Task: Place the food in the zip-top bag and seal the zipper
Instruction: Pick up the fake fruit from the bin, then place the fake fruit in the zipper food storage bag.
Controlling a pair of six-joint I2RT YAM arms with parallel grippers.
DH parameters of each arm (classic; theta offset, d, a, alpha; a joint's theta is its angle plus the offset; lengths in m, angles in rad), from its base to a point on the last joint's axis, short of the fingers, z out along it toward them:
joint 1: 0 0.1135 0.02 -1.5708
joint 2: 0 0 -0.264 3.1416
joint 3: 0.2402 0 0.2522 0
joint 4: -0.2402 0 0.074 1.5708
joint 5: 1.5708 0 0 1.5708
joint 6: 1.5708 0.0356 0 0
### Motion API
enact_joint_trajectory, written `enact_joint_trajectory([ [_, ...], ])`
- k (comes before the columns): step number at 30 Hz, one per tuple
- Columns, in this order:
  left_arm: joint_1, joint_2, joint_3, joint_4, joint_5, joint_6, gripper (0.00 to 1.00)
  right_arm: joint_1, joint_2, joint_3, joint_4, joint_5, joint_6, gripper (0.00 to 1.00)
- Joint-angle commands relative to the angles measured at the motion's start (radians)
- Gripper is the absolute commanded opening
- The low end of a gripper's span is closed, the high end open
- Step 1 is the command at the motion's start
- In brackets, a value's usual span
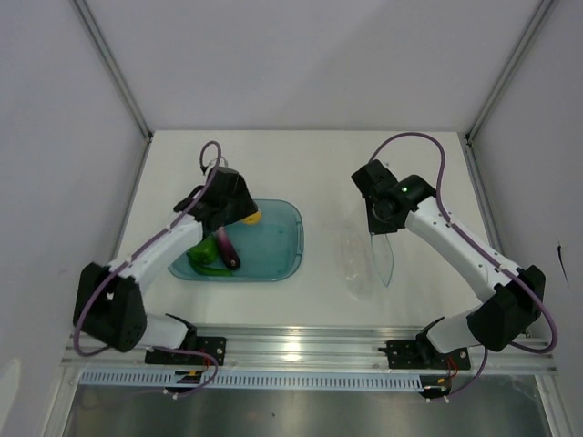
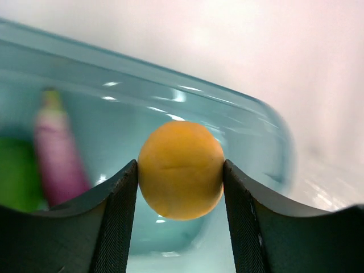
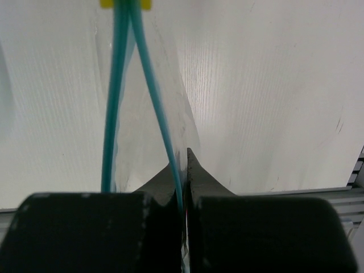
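Observation:
My left gripper is shut on the round yellow-orange fruit, held between both pads over the teal tray. The glossy green vegetable and the pink-purple piece lie in the tray's left part; they show blurred in the left wrist view, the pink-purple piece and the green vegetable. My right gripper is shut on one side of the zipper of the clear zip-top bag. The bag's mouth stands open, its two teal strips apart, with a yellow slider tab at the far end.
The translucent teal tray's far rim curves behind the fruit. White walls and metal posts enclose the table. An aluminium rail runs along the near edge by the arm bases.

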Motion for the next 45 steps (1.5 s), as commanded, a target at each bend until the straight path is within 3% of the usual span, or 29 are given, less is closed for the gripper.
enact_joint_trajectory([
  [1,-0.083,-0.217,-0.048,0.172,0.221,0.060,0.00,0.004,0.025,0.044,0.006,0.015,0.024,0.00],
  [4,-0.204,-0.325,-0.082,0.322,0.302,0.049,0.01,0.004,0.024,0.052,0.006,-0.011,0.044,0.00],
  [9,-0.392,-0.355,-0.093,0.589,0.359,0.011,0.01,0.007,-0.003,0.081,0.005,-0.072,0.067,0.00],
  [16,-0.556,-0.261,-0.113,0.855,0.373,0.006,0.00,0.007,-0.006,0.073,-0.004,-0.103,0.099,0.00],
  [23,-0.651,-0.142,-0.117,0.987,0.411,0.001,0.01,0.005,-0.026,0.053,0.003,-0.126,0.118,0.00],
  [28,-0.676,-0.076,-0.087,0.964,0.404,0.008,0.01,0.005,-0.026,0.056,0.000,-0.138,0.122,0.00],
  [45,-0.690,-0.005,0.021,0.479,0.094,-0.019,0.01,0.002,-0.062,0.055,-0.004,-0.167,0.127,0.00],
])
